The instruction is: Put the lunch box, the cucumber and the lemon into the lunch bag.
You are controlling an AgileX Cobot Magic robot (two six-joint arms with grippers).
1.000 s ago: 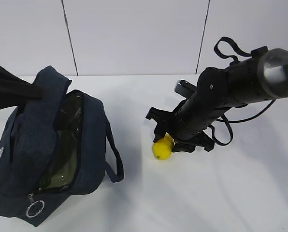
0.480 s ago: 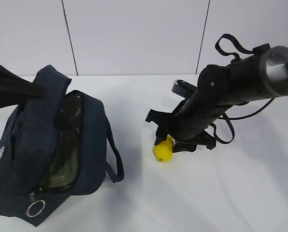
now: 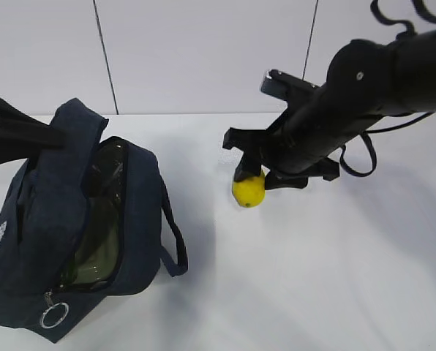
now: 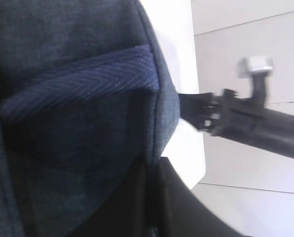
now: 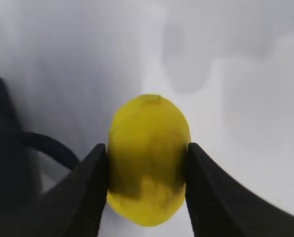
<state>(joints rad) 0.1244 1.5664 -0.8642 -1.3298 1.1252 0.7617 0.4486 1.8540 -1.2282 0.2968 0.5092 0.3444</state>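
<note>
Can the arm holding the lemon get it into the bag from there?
Probably yes. The right fingers hold the lemon above the table, the bag gapes open toward it, and nothing lies between them.

Bright, soft shadows; left wrist view seemingly blurred.

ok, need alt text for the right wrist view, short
Close-up from the right arm's wrist: the right tool grips a bright yellow lemon between its two dark fingers, one pressed to each side. Behind it is a white table, with a dark cord curving in at the left edge.
</note>
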